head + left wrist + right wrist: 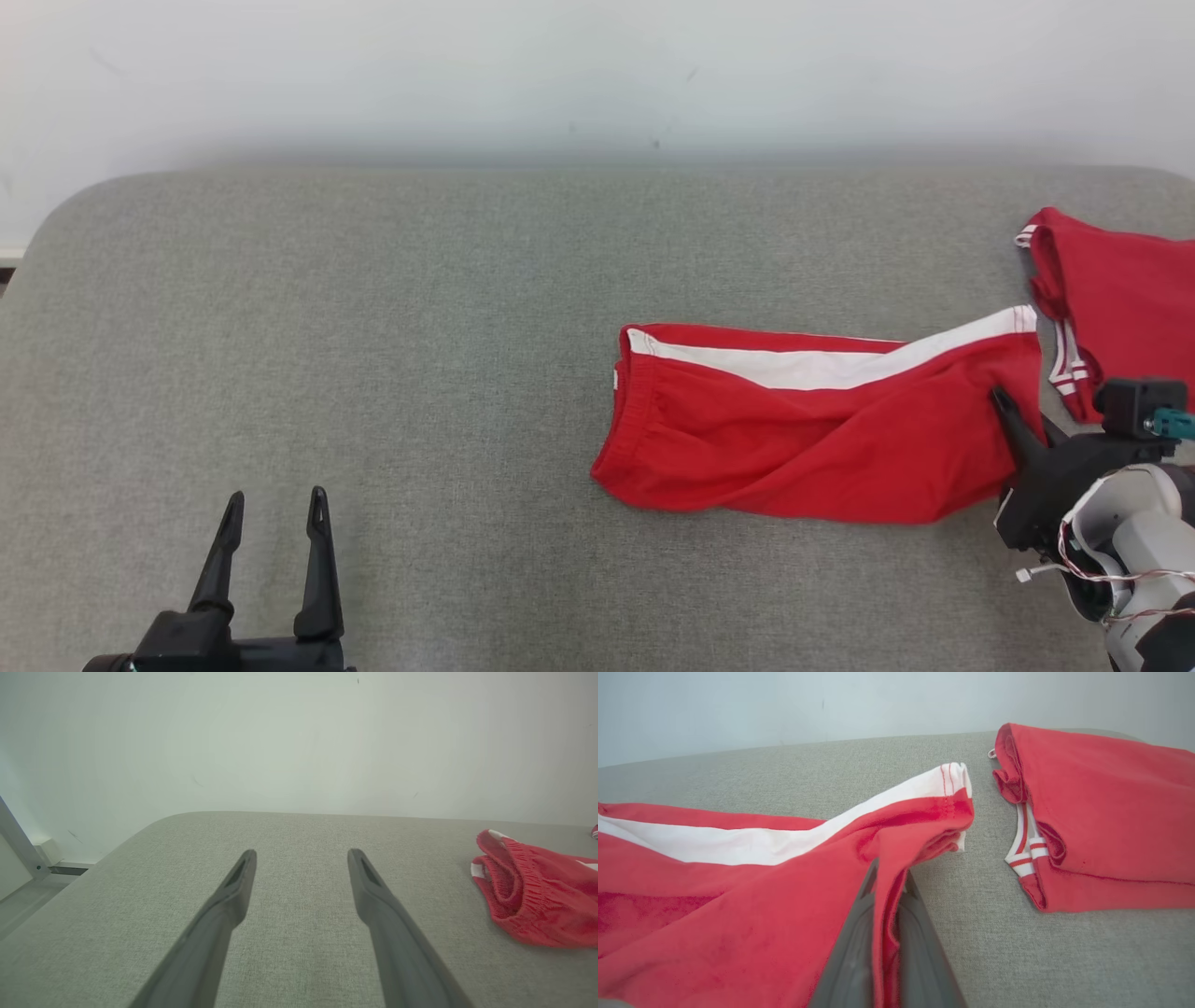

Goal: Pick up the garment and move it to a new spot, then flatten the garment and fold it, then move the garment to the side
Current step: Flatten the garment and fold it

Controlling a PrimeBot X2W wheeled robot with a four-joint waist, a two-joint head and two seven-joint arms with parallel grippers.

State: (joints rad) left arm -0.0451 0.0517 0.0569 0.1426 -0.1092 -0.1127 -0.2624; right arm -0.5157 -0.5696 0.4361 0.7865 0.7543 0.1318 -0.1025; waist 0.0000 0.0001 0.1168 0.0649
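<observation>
The garment [803,429] is a pair of red shorts with a white side stripe, folded lengthwise on the grey padded table, waistband to the left. My right gripper [1006,411] is shut on the leg-hem end of the garment [784,896], with red cloth pinched between its fingers [859,947] and lifted slightly. The left gripper [275,509] stands open at the lower left, well apart from the cloth. In the left wrist view the open fingers [233,891] point across bare table, and the waistband [523,891] lies at the right.
A second red garment [1120,299] with striped white trim lies folded at the table's right edge, close to the right gripper, also seen as the folded red piece [1101,816]. A white wall runs behind the table [373,327]. Its left half is bare grey fabric.
</observation>
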